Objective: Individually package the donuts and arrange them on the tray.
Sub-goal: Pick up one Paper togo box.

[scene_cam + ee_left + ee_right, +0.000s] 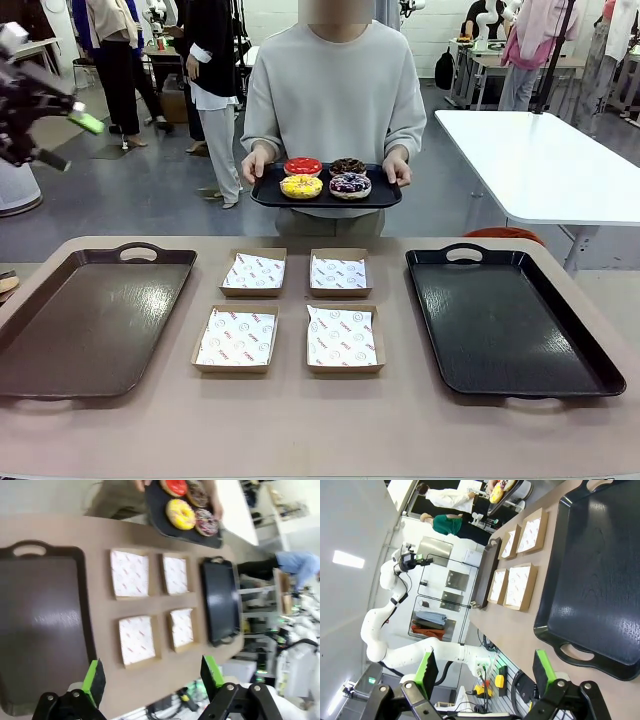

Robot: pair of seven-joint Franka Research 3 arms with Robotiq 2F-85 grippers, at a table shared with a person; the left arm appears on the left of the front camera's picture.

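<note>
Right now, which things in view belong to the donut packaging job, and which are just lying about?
Part of the job:
- four donuts on the carrying tray that the person holds
- four paper-lined boxes on the table
- brown tray and black tray on either side of the boxes

Just about:
- white side table
- bystanders farther back

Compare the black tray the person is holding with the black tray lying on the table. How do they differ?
The held tray rests in the person's hands beyond the far edge; the table tray lies flat on the table, right side. The held tray carries four donuts; the table tray bears nothing. Both are black with raised rims.
</note>
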